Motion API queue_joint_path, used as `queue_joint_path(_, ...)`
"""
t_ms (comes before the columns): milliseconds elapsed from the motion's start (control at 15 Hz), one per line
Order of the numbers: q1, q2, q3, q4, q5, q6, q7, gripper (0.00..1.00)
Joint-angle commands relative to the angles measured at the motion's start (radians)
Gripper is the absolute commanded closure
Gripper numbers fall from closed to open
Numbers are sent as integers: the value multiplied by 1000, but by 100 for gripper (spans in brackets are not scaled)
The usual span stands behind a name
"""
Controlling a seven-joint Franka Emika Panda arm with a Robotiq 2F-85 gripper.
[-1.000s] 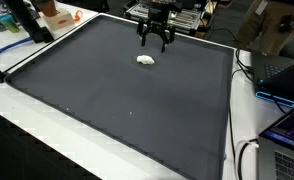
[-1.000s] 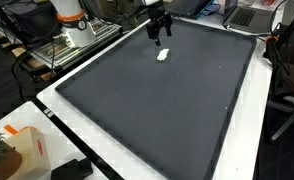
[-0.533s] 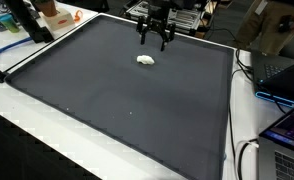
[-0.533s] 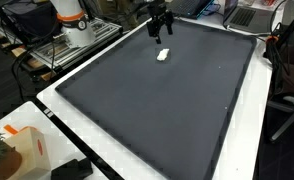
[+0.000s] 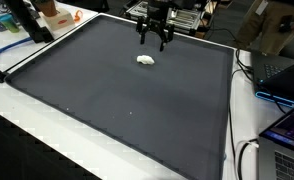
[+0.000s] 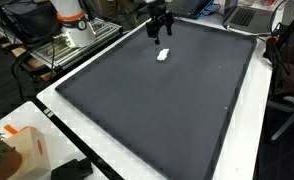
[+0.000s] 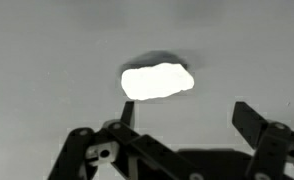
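Observation:
A small white lump (image 5: 145,60) lies on the dark mat (image 5: 127,100) near its far edge; it also shows as a white lump (image 6: 163,55) in both exterior views. My gripper (image 5: 154,44) hangs above the mat just behind the lump, jaws spread wide and empty. In the wrist view the white lump (image 7: 157,80) appears bright and overexposed on the grey surface, ahead of my gripper (image 7: 184,113), closer to one dark fingertip (image 7: 128,108) than to the opposite one. Nothing sits between the fingers.
The mat lies on a white table (image 5: 47,140). Laptops and cables (image 5: 282,90) stand along one side. Orange and blue items (image 5: 57,14) sit at a far corner. A cardboard box (image 6: 22,150) rests at the near corner, with metal racks (image 6: 67,45) beside the table.
The gripper rose slightly above the mat between one second ago and half a second ago, then held still. The white lump has not moved.

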Motion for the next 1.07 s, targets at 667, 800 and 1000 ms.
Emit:
queue_joint_path(667,120,-112,-88,240,370,-498,-359,0)
queue_joint_path(800,134,-81,-106,302,398,-527,-390,0)
queue_joint_path(1000,146,-100,-120,287,369,-508,-365,0)
